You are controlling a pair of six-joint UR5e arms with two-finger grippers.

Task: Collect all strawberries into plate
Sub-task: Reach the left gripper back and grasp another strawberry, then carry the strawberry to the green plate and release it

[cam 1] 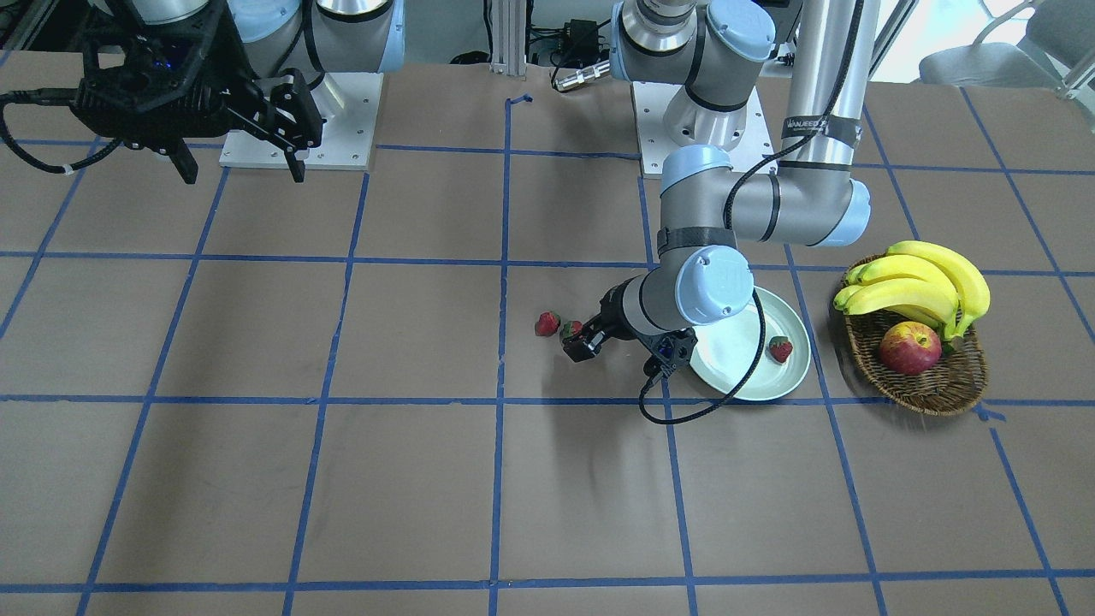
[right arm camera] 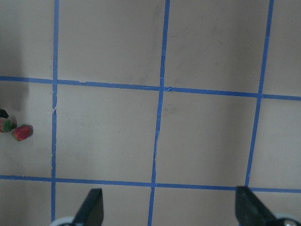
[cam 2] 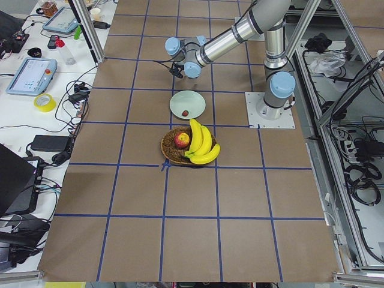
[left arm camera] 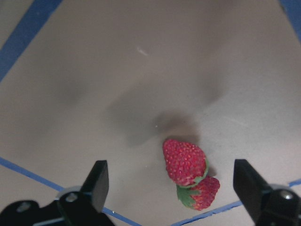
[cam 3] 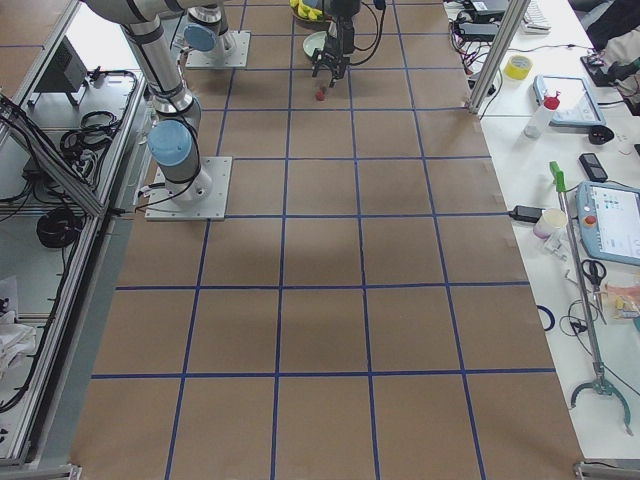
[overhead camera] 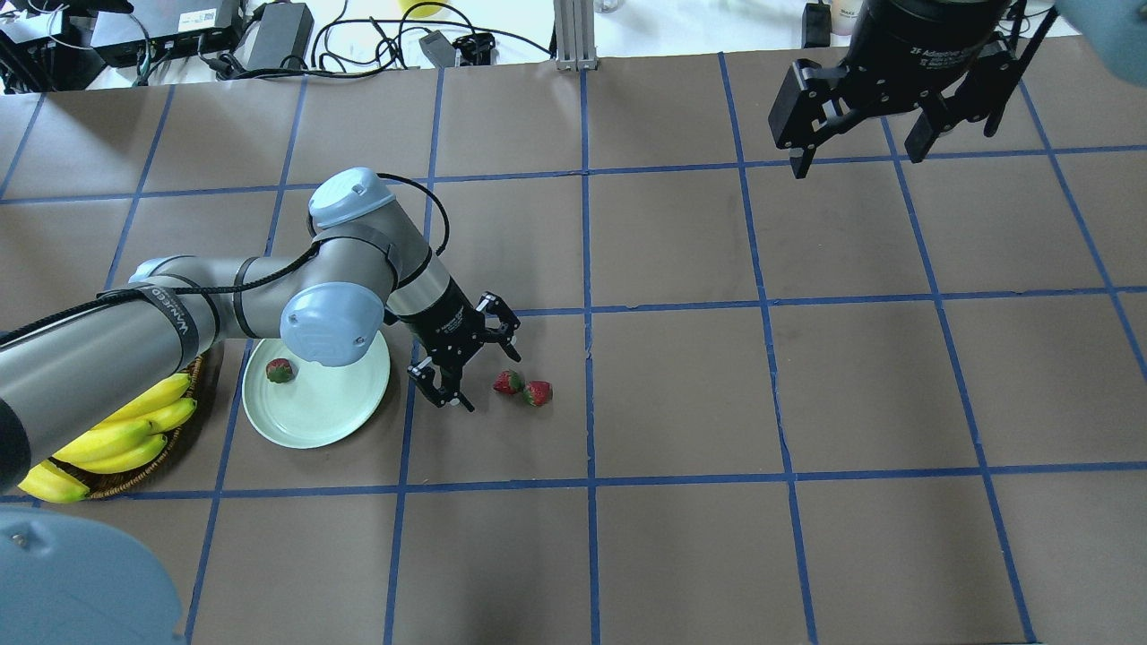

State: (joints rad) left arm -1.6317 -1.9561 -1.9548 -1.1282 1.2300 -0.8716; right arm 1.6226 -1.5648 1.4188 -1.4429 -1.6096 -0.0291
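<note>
- One strawberry [overhead camera: 280,370] lies on the plate [overhead camera: 332,417], near its rim, in the left-centre of the overhead view.
- The other two strawberries lie on the brown table paper [overhead camera: 681,385], near the middle of the overhead view. The nearer berry [overhead camera: 508,382] and the farther berry [overhead camera: 539,392] touch each other, and both are well clear of the plate.
- In the left wrist view this pair sits low in the frame, between the two dark finger tips but ahead of them. One berry is stacked just above the other in the picture, and the green caps meet.
- The left gripper [overhead camera: 484,367] is low over the table between the plate and the pair. Its fingers are spread wide and hold nothing. It is just beside the nearer berry and not touching it.
- The right gripper [overhead camera: 856,161] hangs in the upper right of the overhead view, far from the fruit. Its fingers are also spread wide and empty.
- A wicker basket [cam 1: 941,398] stands just beside the plate at the right edge of the front-facing view. It holds bananas [cam 1: 915,287] and an apple [cam 1: 909,348].
</note>
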